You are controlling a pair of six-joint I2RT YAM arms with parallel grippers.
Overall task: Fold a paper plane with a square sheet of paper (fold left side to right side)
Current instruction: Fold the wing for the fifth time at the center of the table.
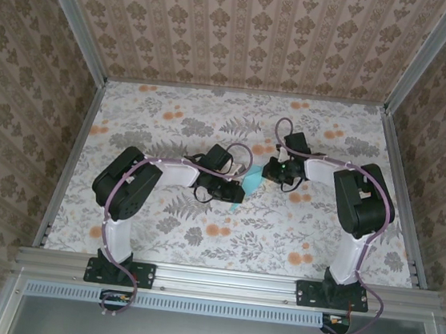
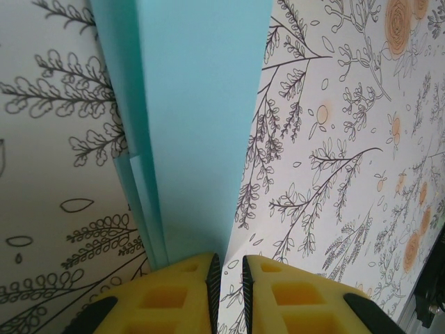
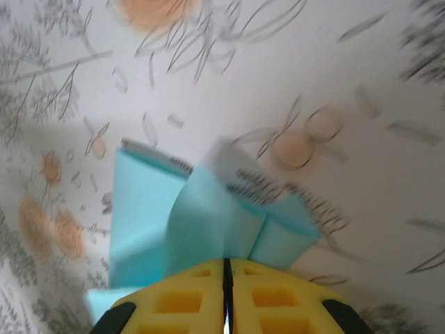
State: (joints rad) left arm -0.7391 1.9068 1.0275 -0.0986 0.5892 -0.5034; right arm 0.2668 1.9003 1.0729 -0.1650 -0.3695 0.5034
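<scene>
A floral counter (image 1: 321,226) boxed by wallpaper walls (image 1: 246,33) bears one blue plane (image 1: 250,186) between two sets of jaws: right jaws pinch it, left jaws narrow, grip unclear.

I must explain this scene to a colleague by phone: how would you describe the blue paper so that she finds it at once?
Look at the floral tablecloth. Near its middle, the left fingers stand close by and the right fingers pinch the folded paper. It is the only plain light cyan thing there, with one pointed corner.
</scene>
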